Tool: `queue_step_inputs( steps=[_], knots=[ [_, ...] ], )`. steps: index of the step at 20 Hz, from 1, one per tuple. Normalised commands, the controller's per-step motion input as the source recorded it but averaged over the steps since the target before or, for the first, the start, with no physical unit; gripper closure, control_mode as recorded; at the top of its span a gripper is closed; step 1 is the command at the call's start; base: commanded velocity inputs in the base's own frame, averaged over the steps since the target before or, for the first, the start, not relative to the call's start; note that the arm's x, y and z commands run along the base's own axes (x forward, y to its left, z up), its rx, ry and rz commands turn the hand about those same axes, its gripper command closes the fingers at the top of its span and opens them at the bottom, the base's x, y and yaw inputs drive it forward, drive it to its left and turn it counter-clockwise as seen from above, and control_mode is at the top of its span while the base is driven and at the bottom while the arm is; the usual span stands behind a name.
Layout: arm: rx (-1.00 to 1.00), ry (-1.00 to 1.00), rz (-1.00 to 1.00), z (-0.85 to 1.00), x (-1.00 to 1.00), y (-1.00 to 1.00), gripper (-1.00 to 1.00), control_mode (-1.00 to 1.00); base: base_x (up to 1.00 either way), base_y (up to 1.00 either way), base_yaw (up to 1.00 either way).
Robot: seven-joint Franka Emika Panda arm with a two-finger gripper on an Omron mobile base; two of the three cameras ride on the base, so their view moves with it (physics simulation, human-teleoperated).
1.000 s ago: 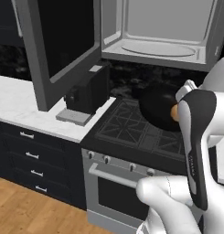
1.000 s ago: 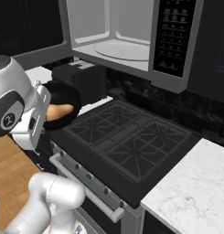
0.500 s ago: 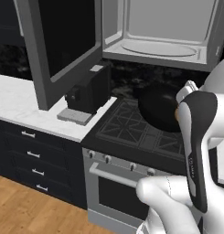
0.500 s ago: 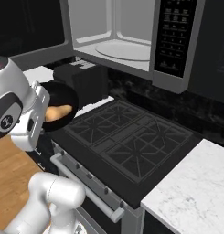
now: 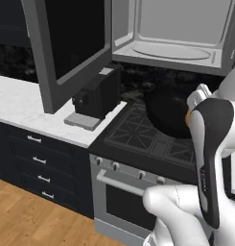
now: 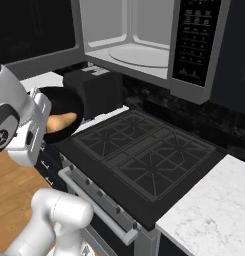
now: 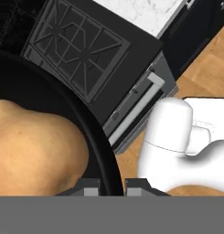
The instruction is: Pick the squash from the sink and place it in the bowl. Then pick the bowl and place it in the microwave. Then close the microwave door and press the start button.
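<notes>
My gripper (image 7: 112, 185) is shut on the rim of the glossy black bowl (image 7: 98, 137), one finger on each side of the rim. The orange squash (image 7: 35, 151) lies inside the bowl. From the right base the bowl (image 6: 70, 101) hangs tilted in the air left of the stove's front corner, with the squash (image 6: 61, 122) in it. From the left base the bowl (image 5: 168, 114) hovers over the stove, partly behind my forearm. The microwave (image 5: 179, 48) is above, its cavity and turntable (image 6: 139, 54) showing. The microwave door (image 5: 71, 43) is swung wide open to the left.
Under the bowl is a black stove (image 6: 144, 155) with cast grates and an oven handle (image 6: 94, 197). A dark boxy appliance (image 5: 95, 96) stands on the white marble counter (image 5: 23, 103) below the open door. The microwave's control panel (image 6: 194, 45) is on its right side.
</notes>
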Motion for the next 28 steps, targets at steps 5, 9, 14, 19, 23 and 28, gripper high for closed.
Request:
queue_step_inputs(
  steps=[5, 9, 14, 19, 23, 28],
  knots=[
    [0.0, -0.21, -0.02, 0.6, -0.14, 0.0, 1.0, -1.0, 0.0, 0.0, 0.0],
    [0.0, 0.06, -0.08, 0.68, 0.44, -0.04, 1.0, -1.0, 0.0, 0.0, 0.0],
    [0.0, -0.05, -0.11, 0.6, 0.47, -0.19, 1.0, -1.0, 0.0, 0.0, 0.0],
    [-0.01, -0.01, -0.26, 0.14, 0.89, -0.14, 1.0, -1.0, 0.0, 0.0, 0.0],
    [0.0, -0.15, -0.2, 0.19, 0.61, -0.24, 1.0, -1.0, 0.0, 0.0, 0.0],
    [0.0, -0.17, -0.07, 0.07, 0.4, -0.05, 1.0, -1.0, 0.0, 0.0, 0.0]
  ],
)
